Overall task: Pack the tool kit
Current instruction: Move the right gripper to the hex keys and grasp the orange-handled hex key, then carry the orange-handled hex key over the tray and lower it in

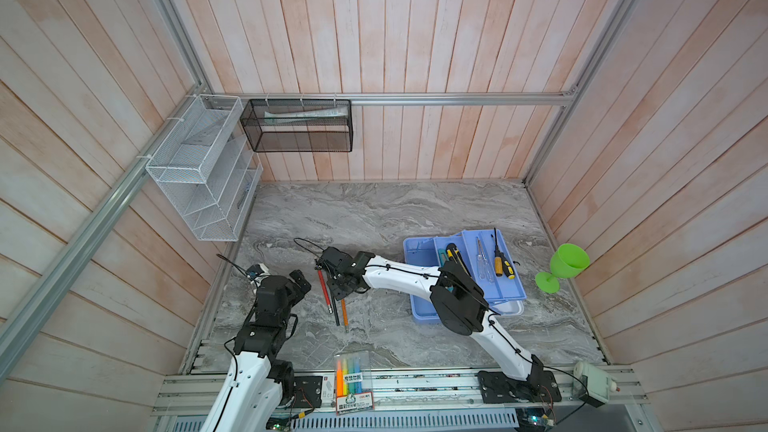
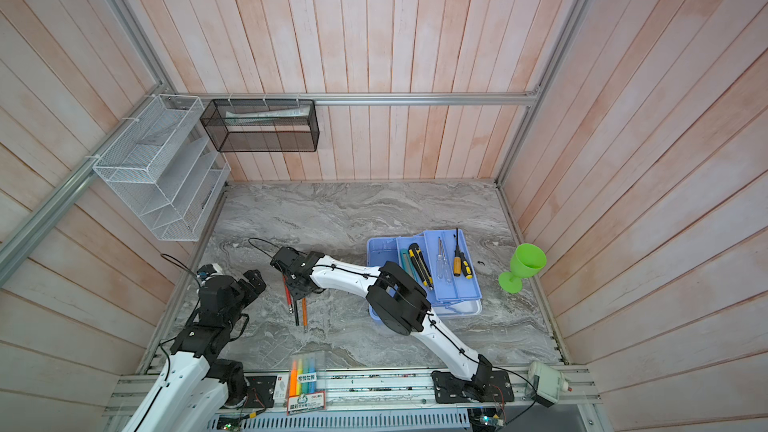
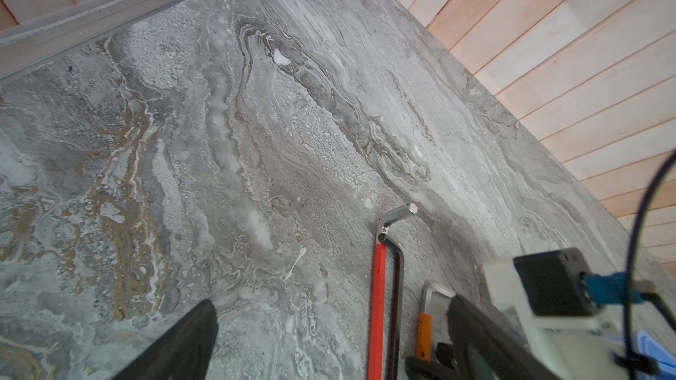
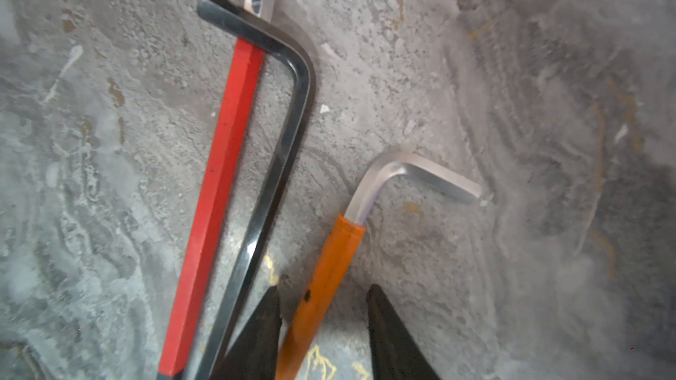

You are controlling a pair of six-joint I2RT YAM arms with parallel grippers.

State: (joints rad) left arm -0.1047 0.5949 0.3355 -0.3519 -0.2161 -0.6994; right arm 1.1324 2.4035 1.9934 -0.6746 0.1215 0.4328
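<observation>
The tool kit's light blue case base [image 1: 417, 251] sits right of centre. A blue tray [image 1: 471, 251] rests across it and holds a knife [image 1: 455, 257] and screwdrivers [image 1: 498, 263]. Three hex keys lie on the marble left of centre: red [image 4: 216, 184], black [image 4: 278, 162] and orange [image 4: 329, 261]. My right gripper [image 4: 322, 288] reaches across to them. Its jaws straddle the orange key's shaft, open, with a gap on one side. My left gripper [image 3: 331, 301] hovers wide open and empty over the table, left of the keys.
A green goblet [image 1: 567, 261] stands by the right wall. A clear pack of highlighters [image 1: 353, 380] lies at the front edge. A white mesh rack [image 1: 199, 168] and a black mesh basket [image 1: 297, 126] hang on the back-left walls.
</observation>
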